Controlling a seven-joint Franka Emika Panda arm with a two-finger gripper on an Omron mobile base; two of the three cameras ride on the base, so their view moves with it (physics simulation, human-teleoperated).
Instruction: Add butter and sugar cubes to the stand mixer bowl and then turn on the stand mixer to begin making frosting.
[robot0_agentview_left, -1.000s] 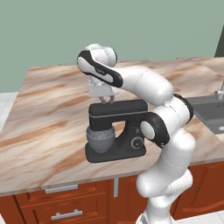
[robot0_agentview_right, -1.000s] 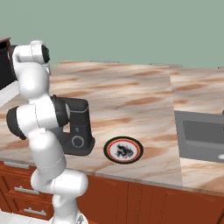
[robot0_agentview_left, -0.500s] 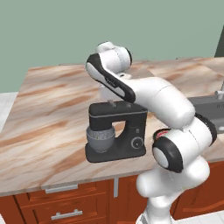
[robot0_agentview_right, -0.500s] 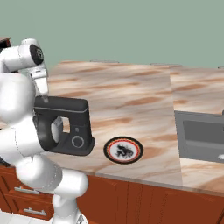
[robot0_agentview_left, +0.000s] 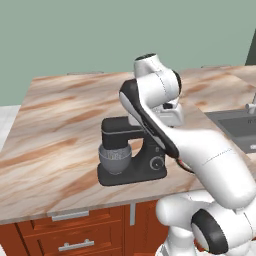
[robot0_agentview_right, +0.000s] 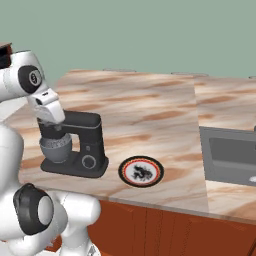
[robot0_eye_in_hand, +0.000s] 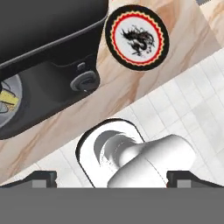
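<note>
The black stand mixer (robot0_agentview_left: 134, 150) stands near the counter's front edge, its head lowered over the grey stand mixer bowl (robot0_agentview_left: 115, 158). In the hand view I look down on the stand mixer (robot0_eye_in_hand: 48, 52), its round dial (robot0_eye_in_hand: 85, 81) and a slice of the stand mixer bowl (robot0_eye_in_hand: 8, 114) at the left edge. A pale-yellow piece of butter (robot0_eye_in_hand: 9, 99) lies inside it. The sugar cubes are hidden. My gripper (robot0_eye_in_hand: 111, 177) is open with nothing between its wide-set fingertips. In the right base view my hand (robot0_agentview_right: 48, 107) hovers just above the stand mixer (robot0_agentview_right: 75, 142), over its head.
A round dark plate with a red rim (robot0_agentview_right: 141, 171) lies on the marble counter right of the mixer, also seen as the plate (robot0_eye_in_hand: 136, 37) in the hand view. A sink (robot0_agentview_right: 230, 155) is sunk into the counter further right. White floor tiles (robot0_eye_in_hand: 183, 100) show past the counter edge.
The gripper has opened wide. The arm has swung across from above the bowl side to the mixer's head and column side. The mixer and plate have stayed put.
</note>
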